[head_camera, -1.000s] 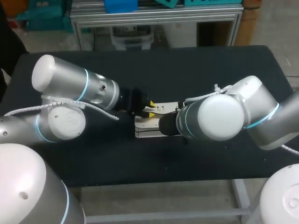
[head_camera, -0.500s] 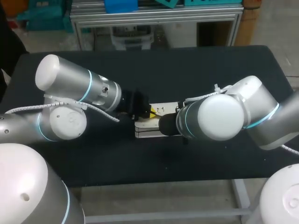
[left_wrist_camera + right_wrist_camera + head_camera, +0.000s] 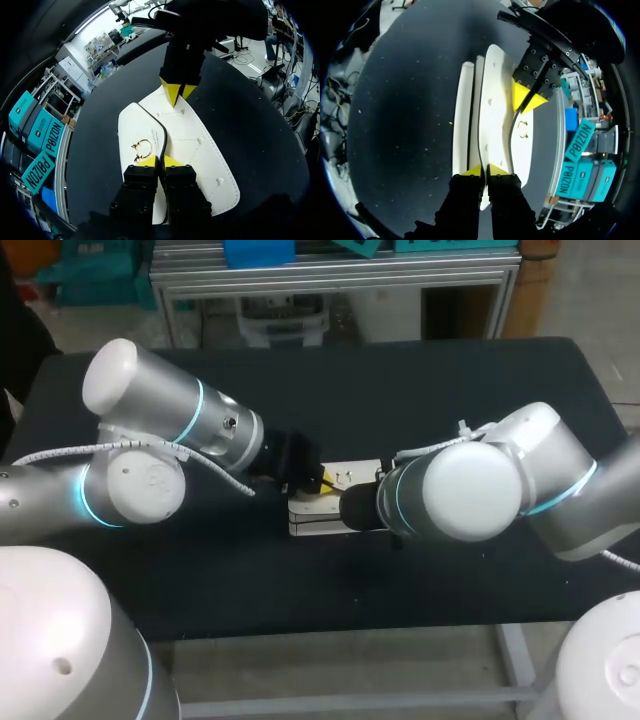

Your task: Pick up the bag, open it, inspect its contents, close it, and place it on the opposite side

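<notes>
A white bag [image 3: 318,512] with a gold ring clasp [image 3: 142,148] lies on the black table [image 3: 420,390], between my two arms. In the left wrist view the bag's flap [image 3: 137,135] lies partly lifted off the body [image 3: 200,150], and my left gripper [image 3: 162,161] is shut on the flap's dark edge. At the bag's opposite end my right gripper [image 3: 485,171] is shut on the edge of the bag [image 3: 492,115]. Each wrist view shows the other gripper's yellow tips at the far end of the bag. From above, my right arm hides its own gripper.
The table's dark top [image 3: 200,570] runs to both sides of the bag. My two arms' thick links hang low over the middle, left [image 3: 160,440] and right [image 3: 470,490].
My left gripper's fingers have come together on the flap's edge. The left arm's upper link has swung a little up and to the right. The right arm and the bag have kept still.
</notes>
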`<control>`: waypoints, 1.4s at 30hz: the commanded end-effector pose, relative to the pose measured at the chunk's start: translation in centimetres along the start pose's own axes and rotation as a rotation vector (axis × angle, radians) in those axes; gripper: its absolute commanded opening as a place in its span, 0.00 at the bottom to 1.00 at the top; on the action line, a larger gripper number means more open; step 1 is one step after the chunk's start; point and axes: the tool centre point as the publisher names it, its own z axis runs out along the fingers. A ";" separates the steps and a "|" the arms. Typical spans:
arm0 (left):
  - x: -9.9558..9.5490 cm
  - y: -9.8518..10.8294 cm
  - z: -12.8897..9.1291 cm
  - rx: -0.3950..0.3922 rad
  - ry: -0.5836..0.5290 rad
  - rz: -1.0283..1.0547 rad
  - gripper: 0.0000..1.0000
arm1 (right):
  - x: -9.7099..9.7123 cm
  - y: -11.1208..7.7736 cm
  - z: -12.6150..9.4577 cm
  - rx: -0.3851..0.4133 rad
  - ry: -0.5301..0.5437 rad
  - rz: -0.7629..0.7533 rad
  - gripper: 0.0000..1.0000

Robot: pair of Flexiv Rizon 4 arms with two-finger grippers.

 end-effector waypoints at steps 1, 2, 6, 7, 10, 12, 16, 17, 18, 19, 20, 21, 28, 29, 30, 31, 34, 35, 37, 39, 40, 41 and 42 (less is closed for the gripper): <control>0.0 -0.2 1.6 -0.018 -0.004 0.001 0.00 | 0.5 -0.2 0.3 -0.008 -0.369 0.000 0.00; 0.0 -0.2 1.7 -0.020 -0.001 0.003 0.00 | 0.5 -0.2 0.3 -0.008 -0.369 0.000 0.00; 0.1 0.0 0.9 -0.006 -0.011 -0.005 0.07 | 0.5 -0.2 0.3 -0.008 -0.369 0.000 0.00; 0.1 0.1 0.7 -0.003 -0.014 -0.007 0.23 | 0.5 -0.2 0.3 -0.008 -0.369 0.000 0.00; 0.1 0.2 -0.2 0.002 -0.031 -0.014 0.48 | 0.5 -0.2 0.3 -0.008 -0.369 0.000 0.00; 0.1 0.2 -0.9 0.003 -0.051 -0.017 0.53 | 0.5 -0.2 0.3 -0.008 -0.369 0.000 0.00; -0.1 -0.2 -1.6 0.014 -0.075 -0.015 0.49 | 0.5 -0.2 0.3 -0.008 -0.369 0.000 0.00; -0.2 -0.3 -1.6 0.018 -0.079 -0.018 0.48 | 0.5 -0.2 0.3 -0.008 -0.369 0.000 0.00; -0.2 -0.3 -1.5 0.020 -0.080 -0.019 0.47 | 0.5 -0.2 0.3 -0.008 -0.369 0.000 0.00; -0.3 -0.4 -1.4 0.023 -0.083 -0.022 0.45 | 0.5 -0.2 0.3 -0.008 -0.369 0.000 0.00; -0.4 -0.4 -1.1 0.023 -0.083 -0.023 0.43 | 0.5 -0.2 0.3 -0.008 -0.369 0.000 0.00; -0.4 -0.5 -0.9 0.022 -0.082 -0.023 0.42 | 0.5 -0.2 0.3 -0.008 -0.369 0.000 0.00; -0.6 -0.7 0.4 0.028 -0.063 -0.022 0.32 | 0.5 -0.2 0.3 -0.008 -0.369 0.000 0.00; -0.6 -0.7 0.5 0.028 -0.063 -0.022 0.26 | 0.5 -0.2 0.3 -0.008 -0.369 0.000 0.00; -0.7 -0.7 0.5 0.029 -0.070 -0.023 0.11 | 0.5 -0.2 0.3 -0.008 -0.369 0.000 0.00; -0.8 -0.8 0.6 0.032 -0.073 -0.022 0.00 | 0.5 -0.2 0.3 -0.008 -0.369 0.000 0.00; -0.9 -0.9 0.4 0.037 -0.081 -0.009 0.00 | 0.5 -0.2 0.3 -0.008 -0.369 0.000 0.00; -0.8 -0.9 0.3 0.036 -0.081 -0.007 0.00 | 0.5 -0.2 0.3 -0.008 -0.369 0.000 0.00; -0.8 -0.7 0.1 0.031 -0.078 -0.008 0.00 | 0.5 -0.2 0.3 -0.008 -0.369 0.000 0.00; -0.8 -0.7 0.1 0.032 -0.076 -0.017 0.00 | 0.5 -0.2 0.3 -0.008 -0.369 0.000 0.00; -0.7 -0.7 0.0 0.032 -0.076 -0.019 0.00 | 0.5 -0.2 0.3 -0.008 -0.369 0.000 0.00; -0.6 -0.8 0.0 0.028 -0.075 -0.015 0.00 | 0.5 -0.2 0.3 -0.008 -0.369 0.000 0.00; -0.5 -0.8 0.0 0.027 -0.073 -0.009 0.00 | 0.5 -0.2 0.3 -0.008 -0.369 0.000 0.00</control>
